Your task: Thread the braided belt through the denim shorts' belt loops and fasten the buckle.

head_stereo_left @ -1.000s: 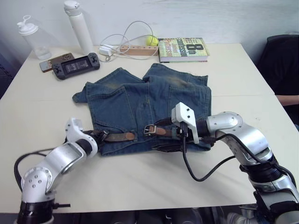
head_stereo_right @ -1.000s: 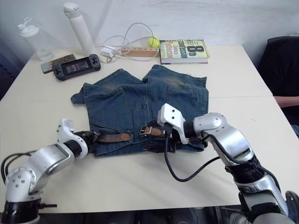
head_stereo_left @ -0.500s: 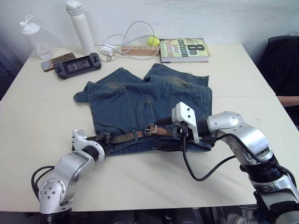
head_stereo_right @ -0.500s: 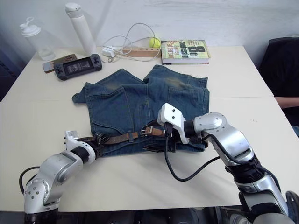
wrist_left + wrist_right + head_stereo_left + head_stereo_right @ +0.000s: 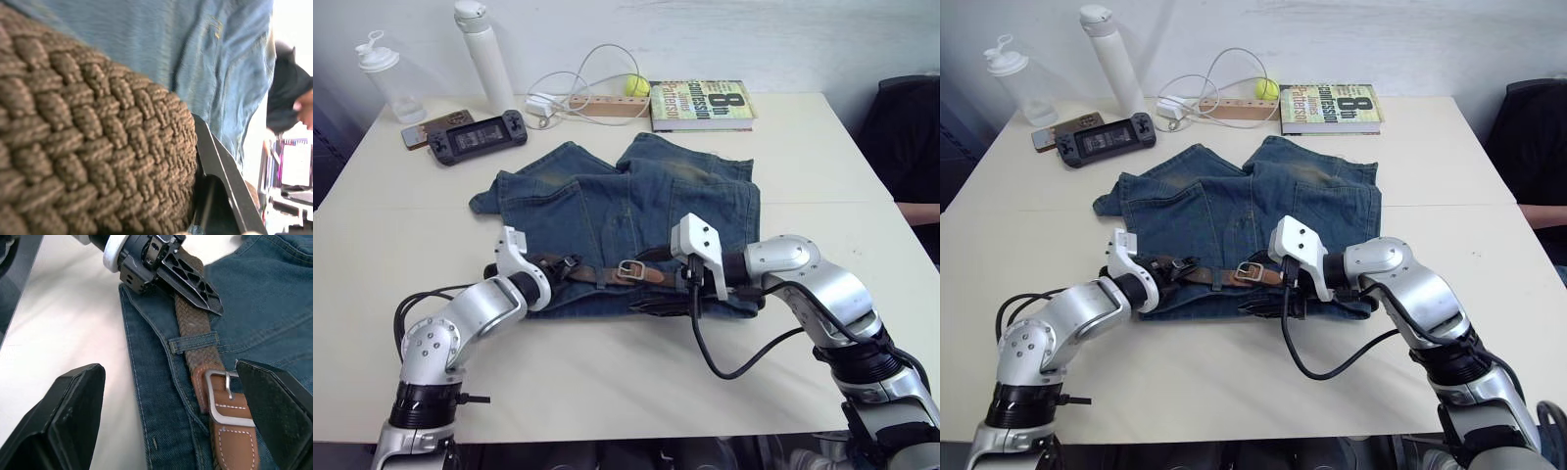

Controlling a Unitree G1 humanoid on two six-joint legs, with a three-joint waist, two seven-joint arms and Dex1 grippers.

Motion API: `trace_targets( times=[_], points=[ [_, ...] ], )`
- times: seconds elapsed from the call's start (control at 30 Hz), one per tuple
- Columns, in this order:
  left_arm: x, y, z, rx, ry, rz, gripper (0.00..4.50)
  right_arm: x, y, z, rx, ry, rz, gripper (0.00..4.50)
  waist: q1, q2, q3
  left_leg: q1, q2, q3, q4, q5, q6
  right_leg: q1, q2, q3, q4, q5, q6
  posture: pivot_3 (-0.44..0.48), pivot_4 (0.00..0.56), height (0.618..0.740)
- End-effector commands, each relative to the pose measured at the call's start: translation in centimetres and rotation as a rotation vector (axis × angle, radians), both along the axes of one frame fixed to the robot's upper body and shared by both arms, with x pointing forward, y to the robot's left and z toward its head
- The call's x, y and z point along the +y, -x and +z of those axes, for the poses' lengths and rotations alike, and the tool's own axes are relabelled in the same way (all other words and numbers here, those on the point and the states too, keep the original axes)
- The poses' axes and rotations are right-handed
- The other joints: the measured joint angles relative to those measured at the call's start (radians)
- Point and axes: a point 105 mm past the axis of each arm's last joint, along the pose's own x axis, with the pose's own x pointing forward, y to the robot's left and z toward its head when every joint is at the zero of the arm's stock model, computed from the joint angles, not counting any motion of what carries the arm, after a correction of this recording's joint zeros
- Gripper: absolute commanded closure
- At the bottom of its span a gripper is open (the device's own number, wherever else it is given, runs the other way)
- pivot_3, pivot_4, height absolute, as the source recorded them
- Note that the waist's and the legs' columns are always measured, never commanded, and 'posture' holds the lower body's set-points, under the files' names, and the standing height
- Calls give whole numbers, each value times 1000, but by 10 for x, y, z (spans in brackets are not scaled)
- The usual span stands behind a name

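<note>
The denim shorts lie flat in the middle of the table, waistband toward me. The braided belt runs along the waistband and passes under a belt loop. Its tan leather end meets the silver buckle. My left gripper is at the left part of the waistband, shut on the braided belt, with the black finger beside the weave. My right gripper is open over the waistband, its fingers spread either side of the buckle.
At the table's far edge stand a book, a tennis ball, a white cable with a power strip, a game console, a phone, a white bottle and a clear bottle. A dark chair stands at the right.
My left gripper has moved right along the waistband with the belt, bringing the tan end up to the buckle. The right arm has stayed in place.
</note>
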Motion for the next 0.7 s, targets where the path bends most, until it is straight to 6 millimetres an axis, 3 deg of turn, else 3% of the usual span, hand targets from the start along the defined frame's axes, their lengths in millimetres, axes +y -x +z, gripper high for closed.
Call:
trace_targets(
  times=[0.03, 0.17, 0.43, 0.7],
  points=[
    [-21, 7, -8, 1, -60, -158, 4500, -5, -7, -14, -223, 136, -31, 15, 0, 0, 0, 0, 0, 0, 0, 0, 0, 0, 0, 0, 0, 0, 0, 0, 150, 735],
    [-22, 12, -17, 23, -91, -213, 4500, -2, -11, -19, -358, 145, -33, 15, 0, 0, 0, 0, 0, 0, 0, 0, 0, 0, 0, 0, 0, 0, 0, 0, 150, 735],
    [3, 6, -33, 36, -231, -262, 4500, 2, -10, -27, -662, 167, 48, 15, -5, 0, 0, 1, 0, 0, 0, 1, -2, 0, 1, 0, 1, 0, 0, 0, 150, 735],
    [-3, -4, -33, 14, -244, -316, 4500, 0, -12, -40, -889, 181, 70, 15, 0, 0, 0, 2, 0, 0, 0, 2, -3, 0, 1, 0, 3, 0, 0, 0, 150, 735]
  ],
)
